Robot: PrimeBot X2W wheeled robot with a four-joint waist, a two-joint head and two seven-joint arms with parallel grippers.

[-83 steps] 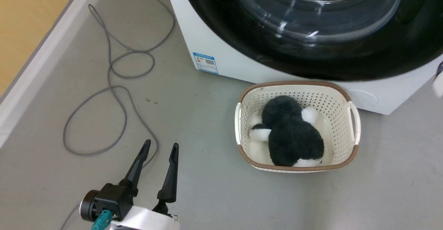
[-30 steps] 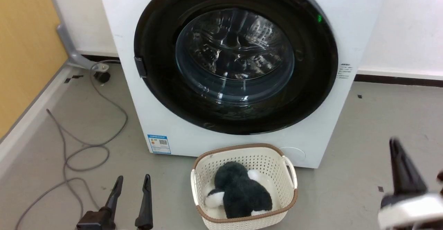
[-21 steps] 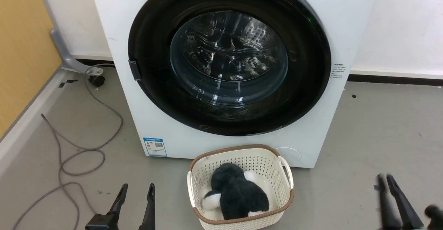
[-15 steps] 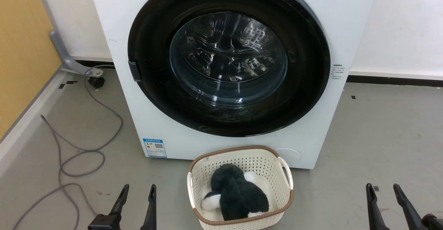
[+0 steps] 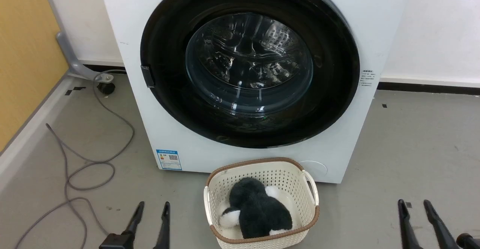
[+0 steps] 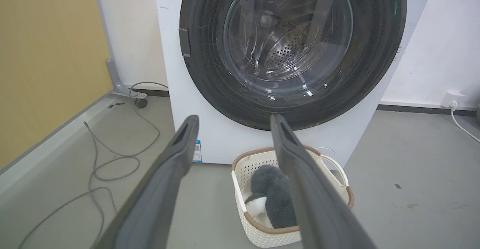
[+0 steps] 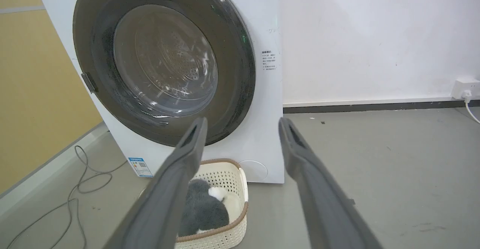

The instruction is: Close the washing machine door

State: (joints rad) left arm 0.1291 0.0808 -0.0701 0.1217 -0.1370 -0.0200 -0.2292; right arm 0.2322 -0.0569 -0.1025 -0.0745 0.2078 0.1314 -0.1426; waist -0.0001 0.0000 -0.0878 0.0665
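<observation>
The washing machine door [image 5: 249, 63] lies flat against the front of the white washing machine [image 5: 225, 159], with the steel drum showing through its glass. Both grippers sit low and well apart from it, the left gripper [image 5: 153, 205] at the lower left and the right gripper [image 5: 413, 203] at the lower right, each with its fingers spread and holding nothing. Between them, on the grey floor just before the machine, stands a cream basket [image 5: 262, 172] with a black-and-white plush toy [image 5: 258, 213] inside.
</observation>
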